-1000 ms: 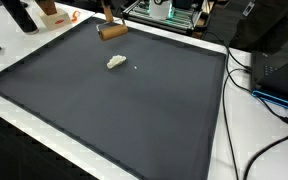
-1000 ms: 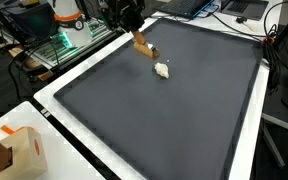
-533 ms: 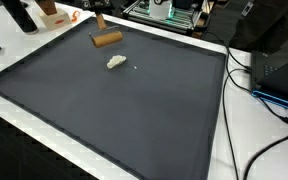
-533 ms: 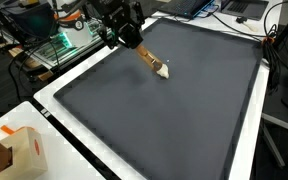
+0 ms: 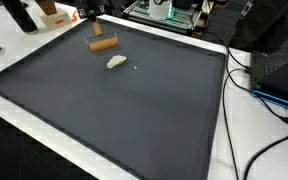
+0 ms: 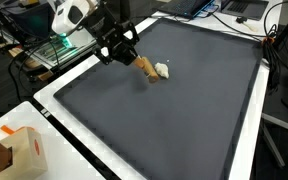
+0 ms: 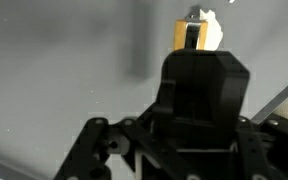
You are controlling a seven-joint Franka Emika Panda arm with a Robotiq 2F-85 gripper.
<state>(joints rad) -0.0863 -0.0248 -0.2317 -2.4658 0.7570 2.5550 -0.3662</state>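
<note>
In an exterior view the claw point(image 6: 131, 56) clamps a brown roller point(image 6: 146, 69), white lump point(image 6: 162, 70) just beyond; that grip shows just above the claw's own bulk in the wrist view

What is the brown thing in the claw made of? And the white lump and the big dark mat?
The brown roller in the claw looks like bare wood: tan and dull, no shine. The white lump looks soft and crumbly, maybe dough or foam; it is too small to tell. The dark mat looks like rubber or cloth: flat, grey-black, matte.
</note>
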